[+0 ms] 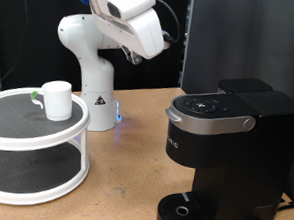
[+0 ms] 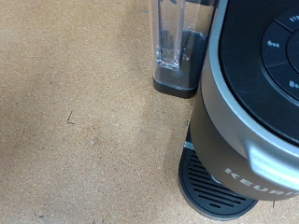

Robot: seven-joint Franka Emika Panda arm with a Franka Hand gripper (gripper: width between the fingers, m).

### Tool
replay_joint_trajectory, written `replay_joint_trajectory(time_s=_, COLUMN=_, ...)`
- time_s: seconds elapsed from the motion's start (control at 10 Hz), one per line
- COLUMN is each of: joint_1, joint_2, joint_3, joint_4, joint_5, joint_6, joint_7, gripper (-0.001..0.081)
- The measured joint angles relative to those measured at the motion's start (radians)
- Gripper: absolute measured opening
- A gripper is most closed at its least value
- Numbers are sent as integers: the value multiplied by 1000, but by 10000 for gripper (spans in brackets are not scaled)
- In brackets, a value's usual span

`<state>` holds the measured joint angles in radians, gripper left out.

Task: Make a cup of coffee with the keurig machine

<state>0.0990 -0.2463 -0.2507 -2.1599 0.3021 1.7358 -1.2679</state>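
Note:
The white cup (image 1: 56, 99) stands upright on the top tier of a round white stand (image 1: 15, 132) at the exterior view's left, its green-marked handle facing left. The black keurig machine (image 1: 225, 145) stands at the right with its lid down and its round drip tray (image 1: 186, 211) bare. My gripper (image 1: 133, 54) hangs high above the table between the two, touching nothing. Its fingers are too small and dark to read. The wrist view looks down on the machine's top (image 2: 257, 84), its drip tray (image 2: 210, 187) and its clear water tank (image 2: 177, 47); no fingers show there.
The white robot base (image 1: 93, 87) stands behind the stand on the brown tabletop (image 1: 123, 179). A dark panel (image 1: 242, 36) rises behind the machine. The stand has a lower tier (image 1: 28, 168).

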Motion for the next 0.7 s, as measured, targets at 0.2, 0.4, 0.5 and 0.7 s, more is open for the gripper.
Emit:
replay_joint_trajectory(time_s=0.2, joint_1=0, joint_2=-6, joint_3=2, joint_4=-36, joint_5=60, joint_6=132, joint_7=47, gripper=1)
replay_joint_trajectory(time_s=0.4, joint_1=-11, joint_2=-50, joint_3=-16, joint_4=-114, joint_5=188, joint_6=258, joint_7=61, gripper=1)
replay_joint_trajectory(time_s=0.5, joint_1=-23, joint_2=-77, joint_3=-31, joint_4=-140, joint_5=208, joint_6=260, joint_7=67, gripper=1)
replay_joint_trajectory(time_s=0.7, joint_1=-45, joint_2=-114, joint_3=-62, joint_4=-153, joint_5=203, joint_6=166, joint_7=66, gripper=1)
